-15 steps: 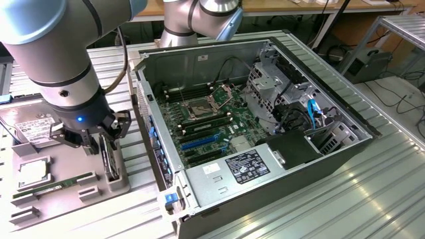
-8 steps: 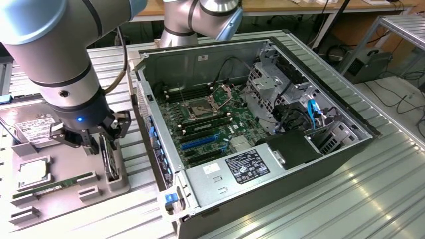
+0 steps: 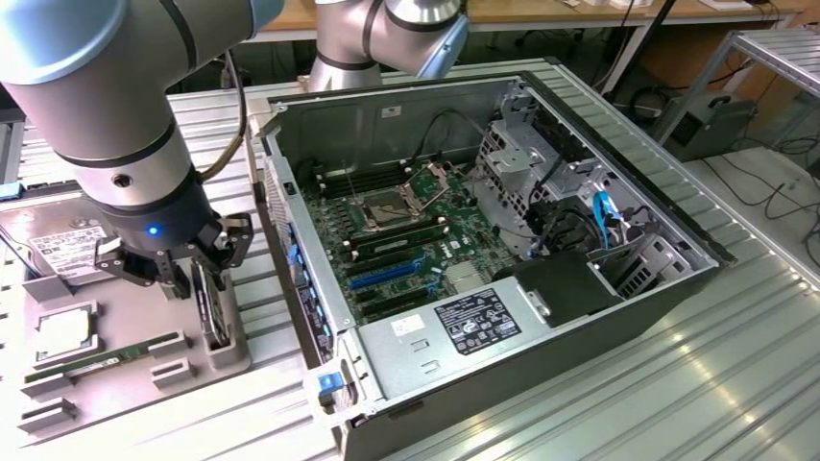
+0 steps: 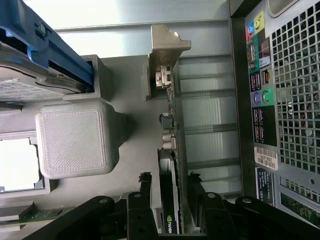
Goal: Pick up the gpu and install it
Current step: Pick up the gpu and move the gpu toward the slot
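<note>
One gpu [image 3: 213, 309], on edge in its grey holder [image 3: 238, 353] beside one open computer case [image 3: 384, 113]. I see the jaws of the gripper [image 4: 169, 176] straddling it, a gap each side (wrist view; exterior view adds the motherboard [image 3: 399, 242]).

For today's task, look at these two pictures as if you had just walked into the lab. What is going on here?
A robot arm's gripper is down over the grey parts holder beside the open computer case. Its fingers straddle the gpu, which stands on edge in a slot of the holder. Gaps show on both sides, so the card is not yet gripped. In the case, the motherboard's blue expansion slot has no card in it.
</note>
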Controlling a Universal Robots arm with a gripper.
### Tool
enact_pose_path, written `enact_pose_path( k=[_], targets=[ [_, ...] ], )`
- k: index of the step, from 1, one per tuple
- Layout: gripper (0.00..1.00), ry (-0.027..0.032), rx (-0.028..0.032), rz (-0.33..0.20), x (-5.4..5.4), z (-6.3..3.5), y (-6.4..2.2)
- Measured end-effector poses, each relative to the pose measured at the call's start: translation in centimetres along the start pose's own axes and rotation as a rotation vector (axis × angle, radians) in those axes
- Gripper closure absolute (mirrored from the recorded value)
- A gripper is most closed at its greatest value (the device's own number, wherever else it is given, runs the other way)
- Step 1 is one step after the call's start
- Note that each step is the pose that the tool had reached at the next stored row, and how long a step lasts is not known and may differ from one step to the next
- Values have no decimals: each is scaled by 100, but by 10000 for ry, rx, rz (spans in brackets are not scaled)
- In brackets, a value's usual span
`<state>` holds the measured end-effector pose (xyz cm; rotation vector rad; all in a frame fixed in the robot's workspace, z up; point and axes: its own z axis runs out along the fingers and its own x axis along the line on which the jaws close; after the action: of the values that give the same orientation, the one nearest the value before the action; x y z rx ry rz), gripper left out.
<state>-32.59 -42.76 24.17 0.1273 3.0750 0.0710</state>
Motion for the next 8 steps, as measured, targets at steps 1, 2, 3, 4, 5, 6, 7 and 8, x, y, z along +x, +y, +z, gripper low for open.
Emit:
enact_pose_path(
  k=[1, 2, 3, 4, 5, 6, 7, 8],
  targets=[
    [58, 1, 1, -1, 0, 0, 0],
    [59, 0, 0, 0, 0, 0, 0],
    [59, 0, 0, 0, 0, 0, 0],
    [59, 1, 1, 0, 0, 0, 0],
    [67, 1, 0, -1, 0, 0, 0],
    [67, 0, 1, 0, 0, 0, 0],
    [67, 1, 1, 0, 0, 0, 0],
    [68, 4, 4, -1, 0, 0, -1]
  ],
)
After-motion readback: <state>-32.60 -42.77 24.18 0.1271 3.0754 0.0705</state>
